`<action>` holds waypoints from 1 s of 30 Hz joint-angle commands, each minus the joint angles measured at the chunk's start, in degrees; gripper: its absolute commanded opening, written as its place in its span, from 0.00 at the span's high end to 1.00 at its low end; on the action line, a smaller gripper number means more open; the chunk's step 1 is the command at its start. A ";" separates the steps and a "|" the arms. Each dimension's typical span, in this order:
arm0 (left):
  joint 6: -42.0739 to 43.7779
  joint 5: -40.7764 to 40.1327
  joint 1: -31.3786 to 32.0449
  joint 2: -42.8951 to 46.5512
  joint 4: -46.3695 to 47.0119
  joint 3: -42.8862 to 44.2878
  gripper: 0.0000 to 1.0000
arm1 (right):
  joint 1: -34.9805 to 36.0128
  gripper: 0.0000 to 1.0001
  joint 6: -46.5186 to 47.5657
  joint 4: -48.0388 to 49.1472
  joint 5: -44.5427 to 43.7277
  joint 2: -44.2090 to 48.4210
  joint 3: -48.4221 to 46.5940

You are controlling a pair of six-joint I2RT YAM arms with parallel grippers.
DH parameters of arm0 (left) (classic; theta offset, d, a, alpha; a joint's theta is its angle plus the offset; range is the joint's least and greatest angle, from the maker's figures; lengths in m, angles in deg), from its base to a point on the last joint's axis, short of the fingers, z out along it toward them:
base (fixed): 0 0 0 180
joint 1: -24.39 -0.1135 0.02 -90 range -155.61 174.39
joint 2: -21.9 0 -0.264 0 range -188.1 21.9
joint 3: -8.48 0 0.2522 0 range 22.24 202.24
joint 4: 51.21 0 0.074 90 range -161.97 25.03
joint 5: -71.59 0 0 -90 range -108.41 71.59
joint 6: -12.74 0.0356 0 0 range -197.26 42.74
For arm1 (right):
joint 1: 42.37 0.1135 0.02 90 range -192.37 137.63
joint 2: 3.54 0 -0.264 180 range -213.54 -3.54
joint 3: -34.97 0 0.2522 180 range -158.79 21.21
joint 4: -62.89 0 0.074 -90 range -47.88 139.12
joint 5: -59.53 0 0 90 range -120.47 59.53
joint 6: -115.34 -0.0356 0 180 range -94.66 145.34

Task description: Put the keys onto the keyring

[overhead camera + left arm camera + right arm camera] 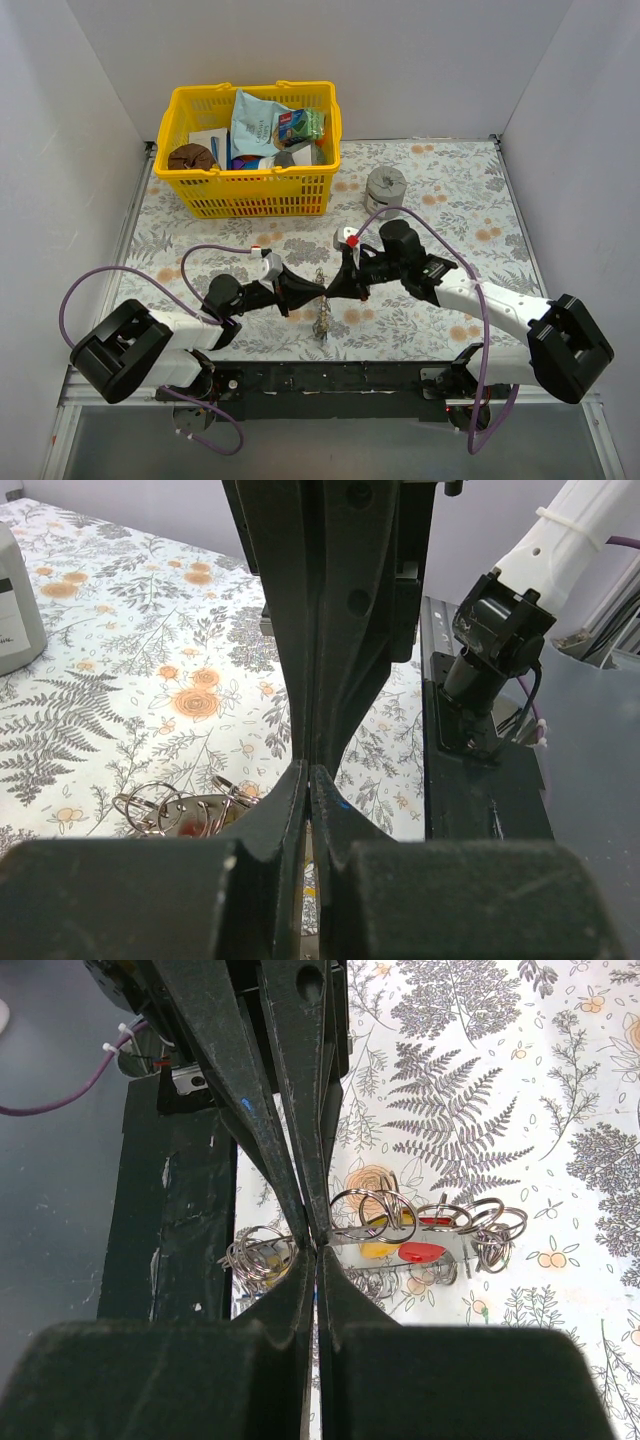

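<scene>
Finds the keys (323, 325) bunched with small split rings (262, 1255) in the air above the floral table (450, 200), at 6 o'clock from the touching tips of left gripper (308, 780) and right gripper (316, 1255), both pinched closed, cannot tell on what, yellow basket (250, 92) off at 11 o'clock.
</scene>
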 commanded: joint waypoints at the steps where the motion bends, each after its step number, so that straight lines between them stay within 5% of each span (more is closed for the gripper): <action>1: 1.40 0.28 0.28 3.44 25.63 0.60 0.97 | 0.37 0.99 2.86 -3.35 1.94 -0.81 -3.22; 4: 5.18 2.55 0.28 6.07 14.77 2.09 0.76 | 0.37 0.99 6.37 -10.20 0.98 -1.94 -5.07; 5: 6.67 4.91 0.28 7.56 10.88 3.67 0.61 | 0.37 0.99 7.51 -12.83 0.71 -2.39 -6.38; 10: 19.94 7.93 0.28 12.14 -18.30 8.86 0.41 | 0.37 0.99 11.21 -21.80 -1.30 -3.80 -8.15; 15: 30.05 9.24 0.28 13.03 -39.65 14.65 0.40 | 0.37 0.99 14.02 -28.75 -7.28 -3.88 -11.48; 18: 33.40 10.82 0.19 11.80 -44.43 16.86 0.42 | 0.37 0.99 16.31 -34.55 -10.80 -5.11 -13.50; 30: 29.01 14.87 0.28 2.75 -33.47 16.78 0.49 | 3.18 0.99 18.95 -44.93 -23.98 -7.49 -18.78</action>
